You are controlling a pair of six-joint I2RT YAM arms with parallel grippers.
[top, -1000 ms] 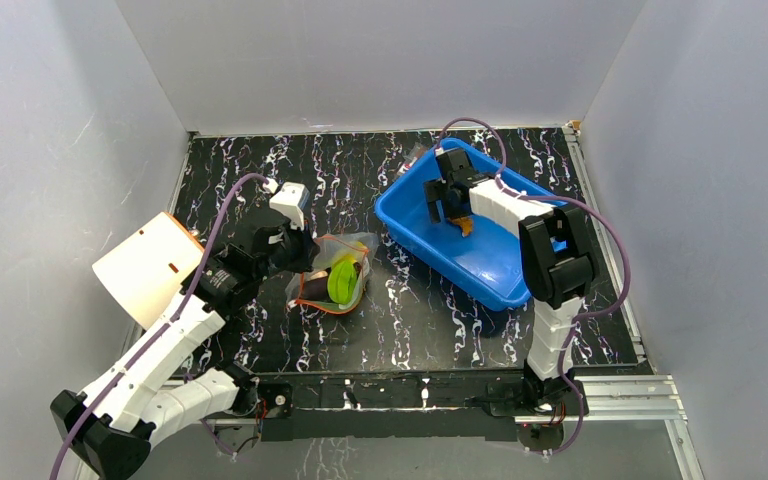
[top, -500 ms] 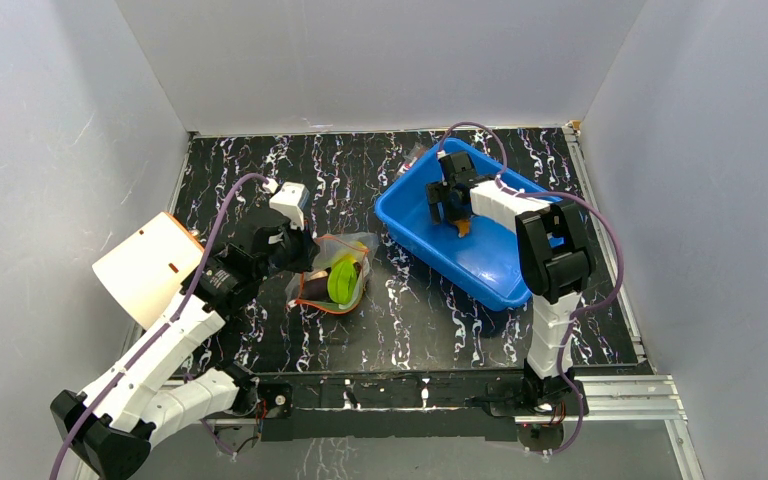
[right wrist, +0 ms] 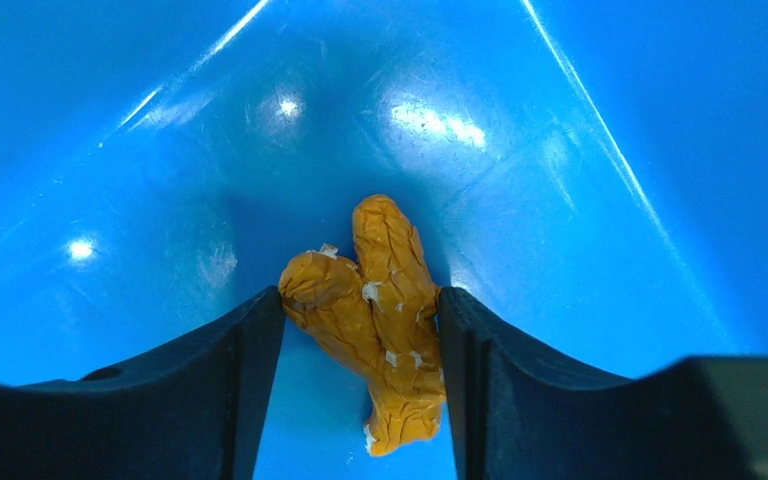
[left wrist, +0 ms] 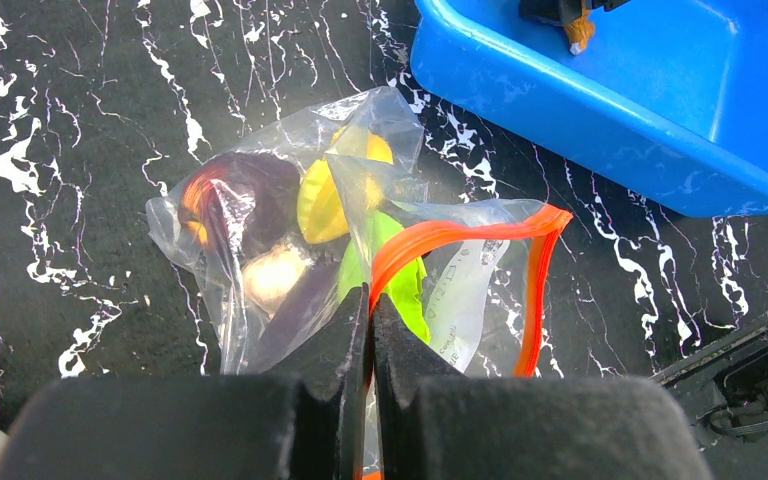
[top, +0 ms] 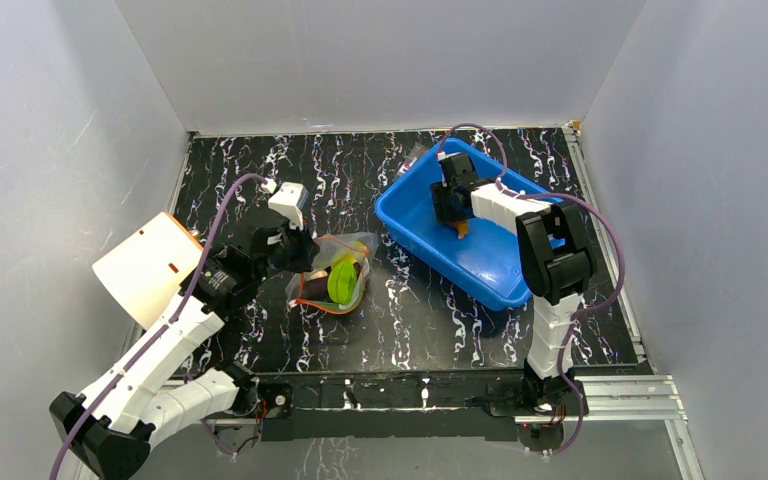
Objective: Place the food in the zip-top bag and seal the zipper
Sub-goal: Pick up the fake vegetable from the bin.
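The clear zip-top bag (top: 338,272) (left wrist: 260,230) lies on the black marbled table left of centre. It holds a green piece (left wrist: 400,290), a yellow piece (left wrist: 320,205), a dark purple eggplant (left wrist: 250,190) and a beige piece (left wrist: 272,275). Its red-orange zipper (left wrist: 460,232) stands open in a loop. My left gripper (top: 300,260) (left wrist: 370,295) is shut on the near zipper edge. My right gripper (top: 453,213) (right wrist: 360,300) is down inside the blue bin (top: 480,268). Its fingers press both sides of an orange knobbly food piece (right wrist: 385,320) (top: 459,229).
The blue bin (left wrist: 560,110) sits tilted at the right of the table, close to the bag. A cream and orange box (top: 145,268) stands at the left edge by the left arm. Grey walls enclose the table on three sides.
My right gripper has shifted slightly inside the bin and its fingers have closed in on the orange piece. The left gripper and the bag have not moved.
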